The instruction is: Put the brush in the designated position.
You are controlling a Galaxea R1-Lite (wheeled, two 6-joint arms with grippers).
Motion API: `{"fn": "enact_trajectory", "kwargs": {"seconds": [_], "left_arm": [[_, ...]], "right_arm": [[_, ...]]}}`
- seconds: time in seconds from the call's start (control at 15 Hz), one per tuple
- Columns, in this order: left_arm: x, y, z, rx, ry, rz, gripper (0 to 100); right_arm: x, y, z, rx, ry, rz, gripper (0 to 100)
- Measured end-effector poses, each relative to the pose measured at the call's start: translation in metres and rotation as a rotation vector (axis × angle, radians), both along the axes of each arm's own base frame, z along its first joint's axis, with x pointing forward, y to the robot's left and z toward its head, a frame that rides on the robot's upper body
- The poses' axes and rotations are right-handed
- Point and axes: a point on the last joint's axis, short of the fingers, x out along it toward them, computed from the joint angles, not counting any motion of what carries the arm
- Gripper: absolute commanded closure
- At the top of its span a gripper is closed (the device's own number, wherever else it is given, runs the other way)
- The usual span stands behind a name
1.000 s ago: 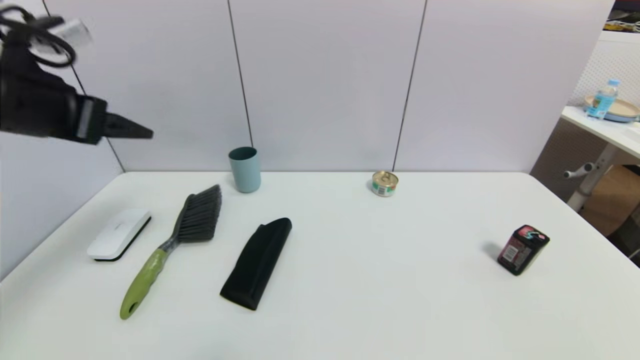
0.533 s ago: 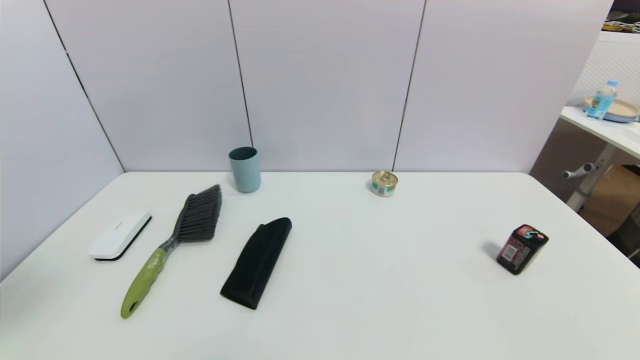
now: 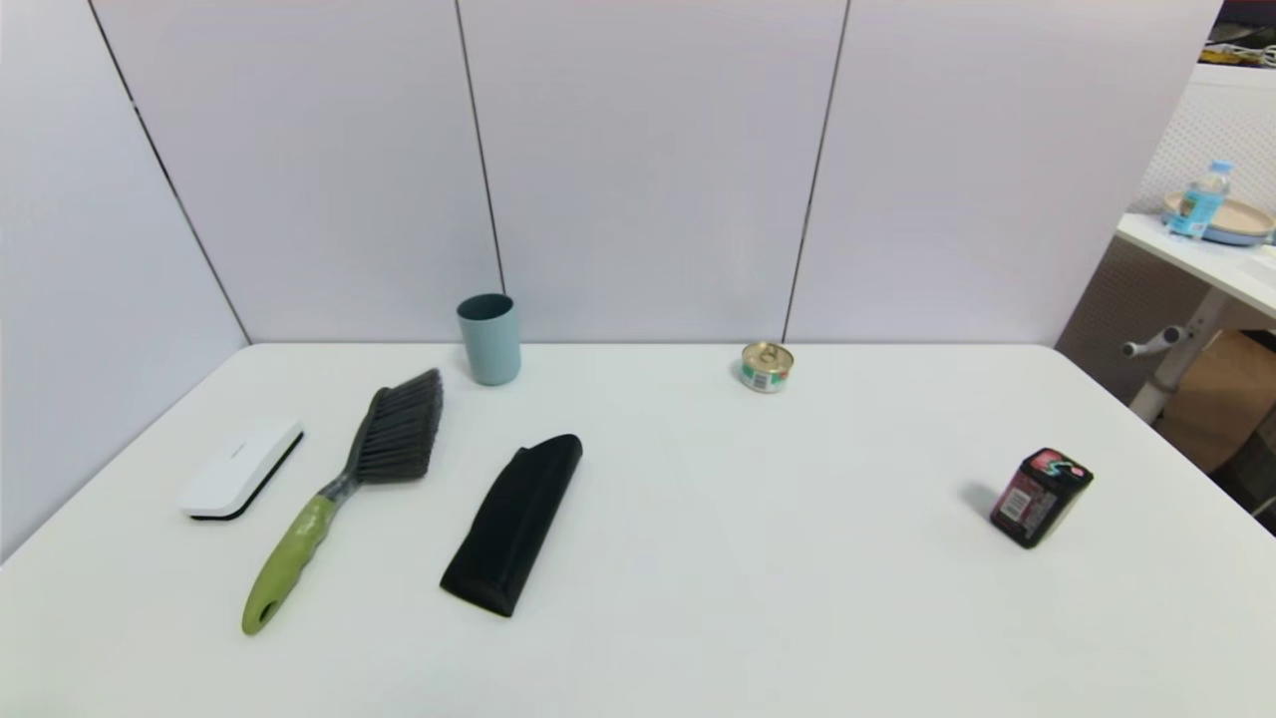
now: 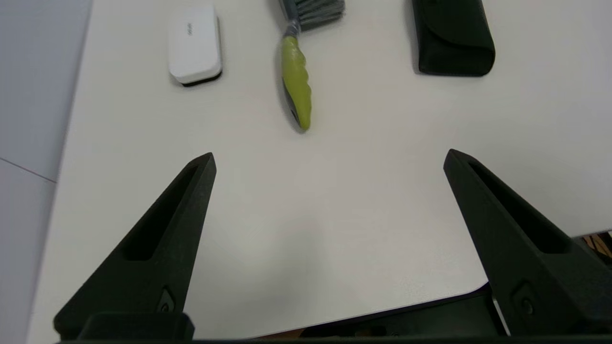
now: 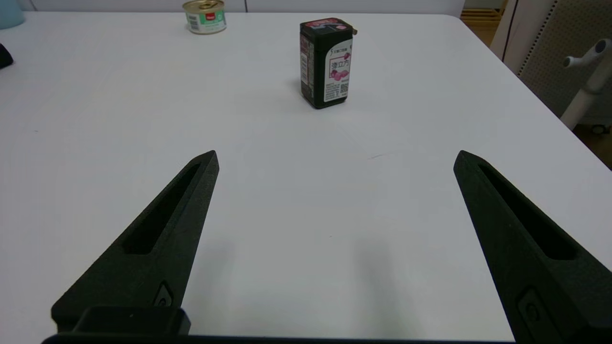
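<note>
The brush [image 3: 339,489] lies flat on the left part of the white table [image 3: 758,598], its lime-green handle toward me and its dark grey bristles toward the back wall. In the left wrist view the brush [image 4: 296,91] is ahead of my left gripper [image 4: 330,160], which is open, empty and held above the table's near edge. My right gripper [image 5: 334,157] is also open and empty, low over the table's right part. Neither gripper shows in the head view. No marking shows a designated position on the white tabletop.
A white block with a black underside [image 3: 239,469] lies left of the brush and a flat black pouch [image 3: 513,524] right of it. A teal cup [image 3: 488,337] and a small tin [image 3: 767,366] stand near the back wall. A dark carton [image 3: 1040,497] stands at the right.
My left arm, raised at the upper left a second ago, has dropped out of the head view. The things on the table have not moved.
</note>
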Motion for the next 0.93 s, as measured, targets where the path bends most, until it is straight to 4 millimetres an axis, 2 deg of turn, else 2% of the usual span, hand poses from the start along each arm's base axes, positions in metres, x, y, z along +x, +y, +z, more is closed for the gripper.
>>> {"fn": "enact_trajectory", "kwargs": {"seconds": [0.2, 0.33, 0.47, 0.67, 0.93], "left_arm": [[0.014, -0.002, -0.061, -0.047, -0.039, -0.015, 0], [0.018, -0.002, -0.087, -0.059, -0.124, 0.001, 0], [0.015, -0.001, -0.092, -0.061, -0.227, 0.049, 0], [0.004, 0.000, -0.104, -0.095, -0.265, 0.125, 0], [-0.002, 0.000, -0.106, -0.129, -0.331, 0.148, 0]], "right_arm": [[0.000, 0.000, 0.000, 0.000, 0.000, 0.000, 0], [0.000, 0.000, 0.000, 0.000, 0.000, 0.000, 0], [0.000, 0.000, 0.000, 0.000, 0.000, 0.000, 0], [0.000, 0.000, 0.000, 0.000, 0.000, 0.000, 0], [0.000, 0.000, 0.000, 0.000, 0.000, 0.000, 0]]}}
